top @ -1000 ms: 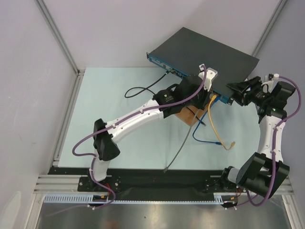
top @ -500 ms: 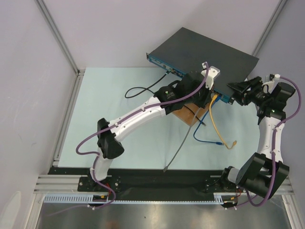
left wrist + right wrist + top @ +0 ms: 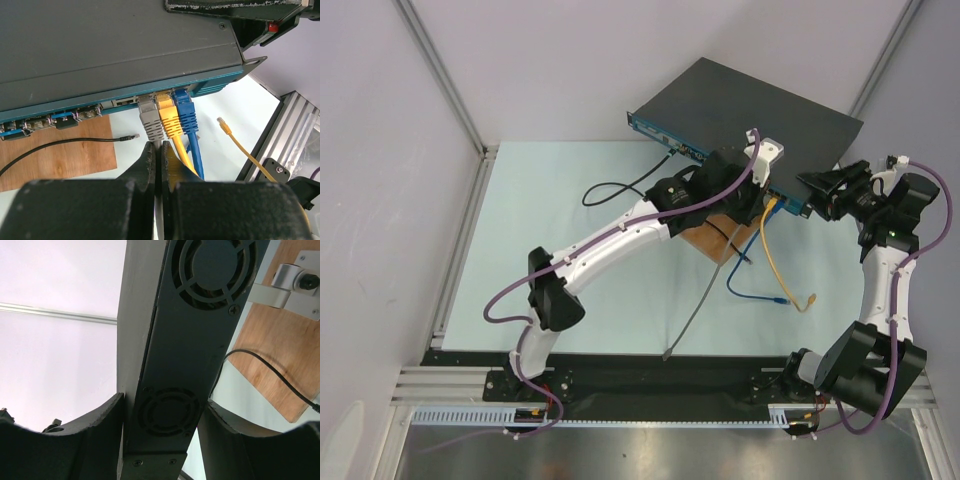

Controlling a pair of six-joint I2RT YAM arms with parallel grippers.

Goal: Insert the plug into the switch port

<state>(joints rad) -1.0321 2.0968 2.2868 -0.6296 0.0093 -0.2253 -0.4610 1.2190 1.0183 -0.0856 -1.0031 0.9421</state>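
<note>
A: Where the two arms meet at the far side, what's sitting there?

B: The switch [image 3: 750, 100]. Flat dark grey box, skewed across the far edge of the pale green table [image 3: 570, 260]. Its teal front face is turned toward the arms. A wooden board [image 3: 712, 243] lies just beside that face.

A: Ports?

B: From the left wrist view, three plugs sit side by side in the front row. They are the grey plug [image 3: 149, 117], yellow plug [image 3: 167, 114] and blue plug [image 3: 185, 111]. All three are in their sockets, boots touching.

A: And the left gripper [image 3: 159, 162]?

B: Just behind the grey plug. Fingers pressed together, pinching the grey cable [image 3: 692, 308] where it leaves the boot. From overhead, that cable trails back toward the near edge.

A: Other side?

B: The right gripper [image 3: 162, 430] is at the switch's right end, the narrow face with the round fan grilles. Jaws are spread wide, one finger on each flat side of the box. Both look to be touching it, clamped on.

A: Loose ends?

B: A loose yellow connector [image 3: 223, 122] is on the table, right of the blue plug and apart from the switch. A black cable [image 3: 60, 144] crosses the board. Its free tip is near the front face but not in a socket.
</note>
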